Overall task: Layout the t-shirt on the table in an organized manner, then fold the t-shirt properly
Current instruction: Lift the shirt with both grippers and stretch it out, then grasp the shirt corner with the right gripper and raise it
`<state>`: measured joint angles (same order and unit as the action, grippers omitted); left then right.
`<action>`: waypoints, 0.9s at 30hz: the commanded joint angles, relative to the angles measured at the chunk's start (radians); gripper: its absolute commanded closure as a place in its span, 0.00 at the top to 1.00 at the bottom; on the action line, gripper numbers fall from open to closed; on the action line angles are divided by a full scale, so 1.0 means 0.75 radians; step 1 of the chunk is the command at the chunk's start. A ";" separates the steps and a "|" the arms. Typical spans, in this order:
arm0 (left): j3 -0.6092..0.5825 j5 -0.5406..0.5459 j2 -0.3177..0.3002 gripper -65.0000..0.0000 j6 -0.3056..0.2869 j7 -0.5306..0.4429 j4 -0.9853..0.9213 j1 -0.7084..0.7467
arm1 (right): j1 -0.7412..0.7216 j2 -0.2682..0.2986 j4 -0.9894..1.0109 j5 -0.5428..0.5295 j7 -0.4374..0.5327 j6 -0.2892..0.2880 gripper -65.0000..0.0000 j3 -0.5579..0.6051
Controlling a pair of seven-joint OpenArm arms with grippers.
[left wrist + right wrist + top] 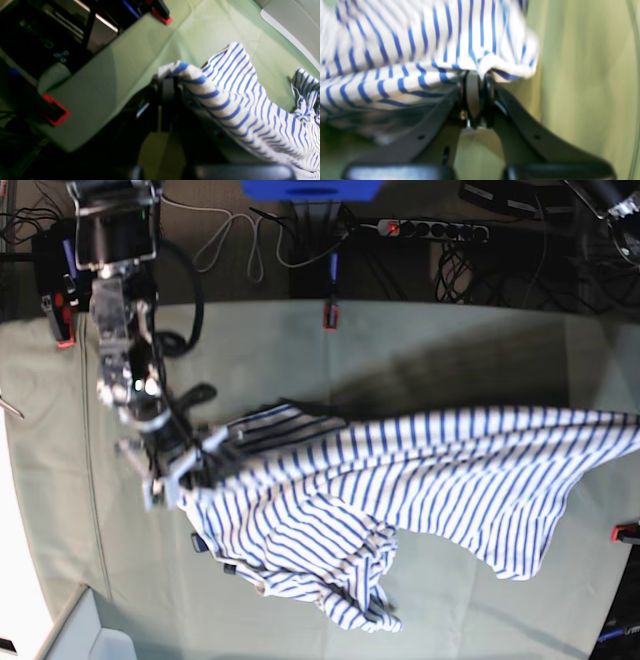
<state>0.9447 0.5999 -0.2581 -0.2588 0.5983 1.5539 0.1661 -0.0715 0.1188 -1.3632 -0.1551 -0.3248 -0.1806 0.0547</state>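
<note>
The shirt (400,480) is held stretched above the bench (450,360), an edge clamped in each arm's jaws at far left and right; the laying-out step is judged underway, and lowering it flat is called for next.

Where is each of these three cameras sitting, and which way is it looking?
Left wrist: rides on the left arm, looks along the shut left gripper pinching the t-shirt above the table.
Right wrist: rides on the right arm, looks at the shut right gripper clamped on the striped fabric.
Base: high above, looks down on the table; the right arm shows, holding the stretched shirt.
Shared: all three show the shirt and the green table.
</note>
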 commanded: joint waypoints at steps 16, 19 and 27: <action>-0.002 0.013 -0.017 0.00 -0.004 -0.034 0.014 -0.032 | -0.585 0.008 0.659 -0.001 -0.094 0.000 0.40 0.186; -0.002 0.007 -0.017 0.00 -0.004 -0.034 0.012 -0.034 | -0.566 0.008 0.659 -0.001 -0.034 0.000 0.55 0.184; -0.002 0.015 -0.013 0.00 -0.004 -0.034 0.012 -0.034 | -0.292 0.037 0.423 -0.005 0.107 0.005 0.61 0.036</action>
<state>0.9371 0.5964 -0.2489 -0.2615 0.6018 1.5459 0.1493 -0.2558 0.1459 -1.0256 -0.1535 -0.2729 -0.1791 0.0807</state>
